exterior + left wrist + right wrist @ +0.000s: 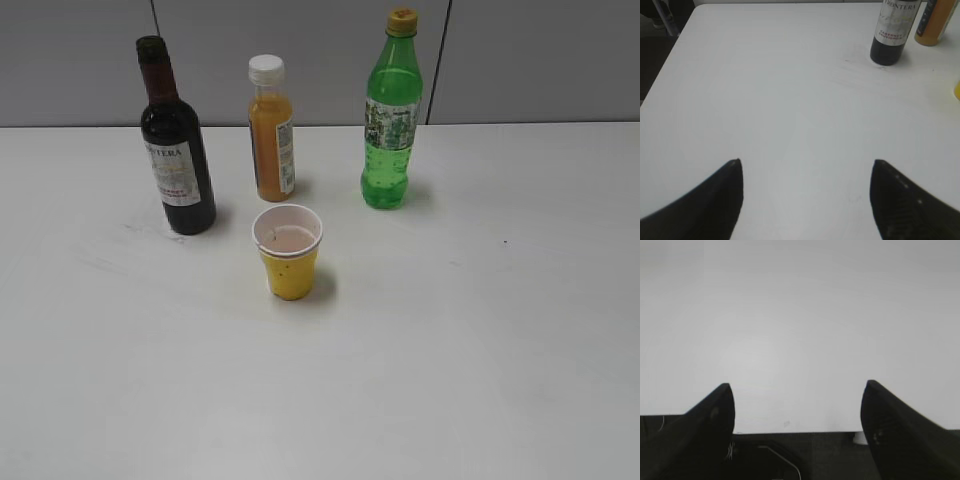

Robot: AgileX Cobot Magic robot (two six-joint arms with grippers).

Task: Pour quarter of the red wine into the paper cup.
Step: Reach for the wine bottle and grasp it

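Note:
The red wine bottle (177, 150), dark glass with a maroon foil neck and a white label, stands upright at the back left of the white table; its lower half also shows in the left wrist view (893, 32). The yellow paper cup (288, 251) stands upright in front of the bottles, with a thin reddish layer in its bottom. No gripper shows in the exterior view. My left gripper (806, 162) is open and empty, well short of the wine bottle. My right gripper (797, 385) is open and empty at the table's near edge.
An orange juice bottle (270, 130) with a white cap stands right of the wine, also in the left wrist view (936, 22). A green soda bottle (391, 115) stands further right. The table's left edge (675, 45) drops to a dark floor.

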